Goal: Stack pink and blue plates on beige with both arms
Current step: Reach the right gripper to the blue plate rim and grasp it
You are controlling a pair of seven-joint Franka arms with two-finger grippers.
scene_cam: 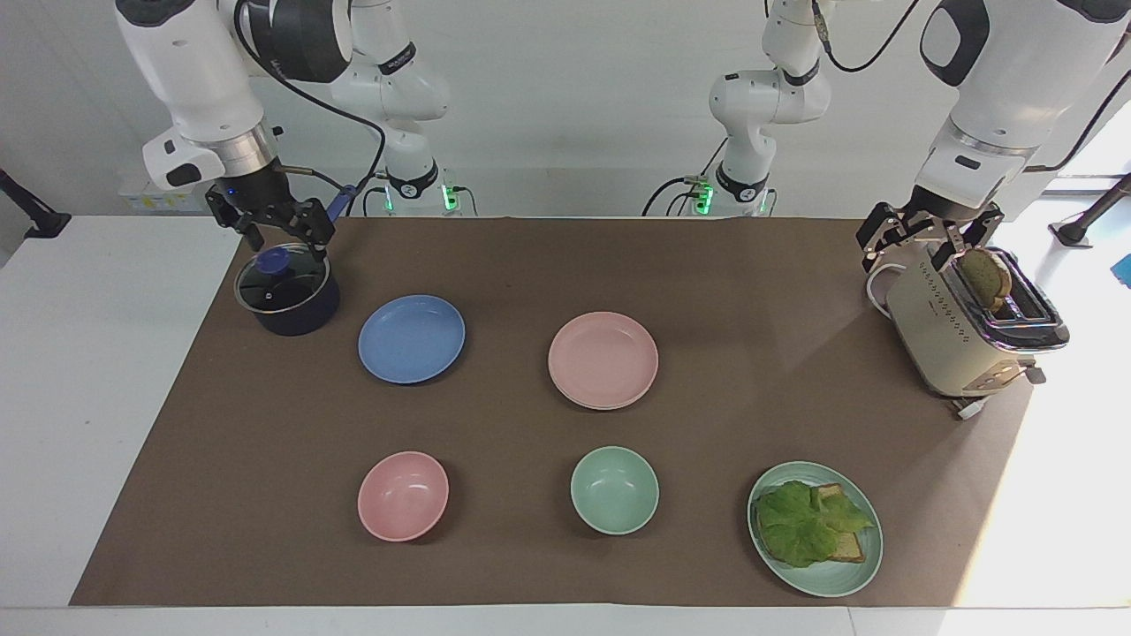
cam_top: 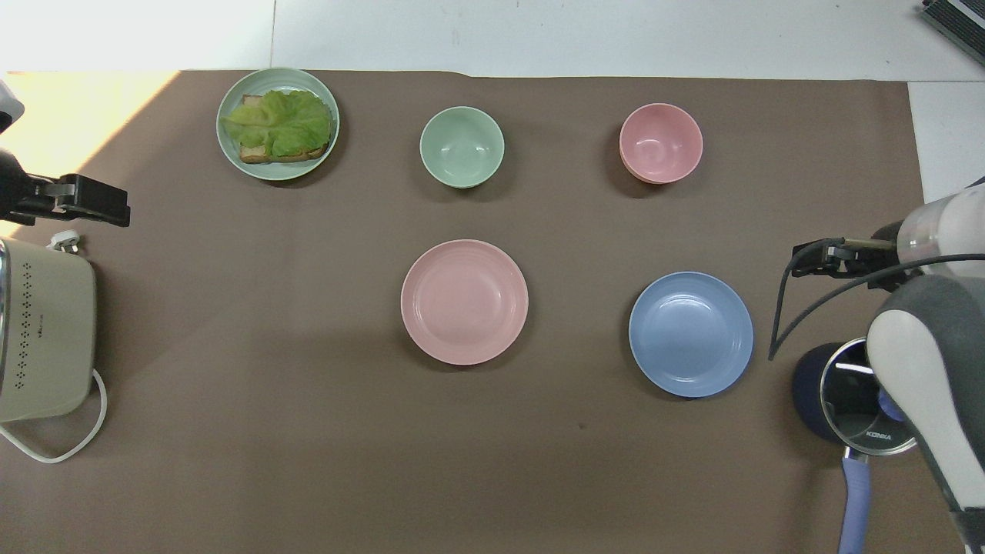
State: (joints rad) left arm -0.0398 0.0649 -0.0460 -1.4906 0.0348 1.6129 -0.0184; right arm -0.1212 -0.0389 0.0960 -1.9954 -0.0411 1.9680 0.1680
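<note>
Your right gripper [scene_cam: 281,231] hangs with fingers spread and empty over the mat beside the lidded pot [scene_cam: 286,294], whose lid reads KONKA; the blue plate [scene_cam: 412,338] lies just beside that pot. Your left gripper [scene_cam: 919,241] is open over the toaster's [scene_cam: 959,331] edge. The pink plate [scene_cam: 603,359] sits mid-mat, with bare mat [scene_cam: 760,291] between it and the left gripper.
</note>
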